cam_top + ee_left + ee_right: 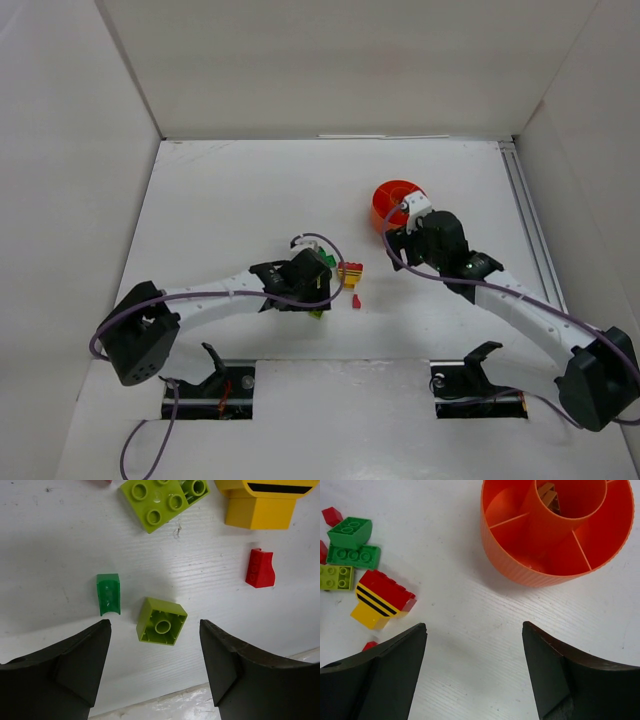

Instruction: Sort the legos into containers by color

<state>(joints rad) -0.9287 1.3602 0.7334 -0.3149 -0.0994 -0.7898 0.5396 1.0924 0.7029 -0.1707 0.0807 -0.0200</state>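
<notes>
White-walled table (pixel 230 190). Mid-table, the left gripper (pixel 155 626) hangs with jaws spread either side of an upturned lime brick (pixel 161 621), not touching it. That's a pick in hand, I'd say. Next: squeeze, lift, carry right. The right gripper (pixel 474 627), spread and empty, hovers beside the orange bowl (pixel 520 565), right of centre. Only its wrist view shows a brown brick (pixel 549 495) in the centre cup; overhead, the arm blocks that.

Orange bowl (pixel 535 576) — lime lego (pixel 161 621), grn lego (pixel 109 593)

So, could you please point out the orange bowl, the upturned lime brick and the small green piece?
orange bowl (pixel 540 579), right wrist view, ribbed outer wall.
upturned lime brick (pixel 161 624), left wrist view, hollow underside.
small green piece (pixel 109 594), left wrist view, its middle.
</notes>
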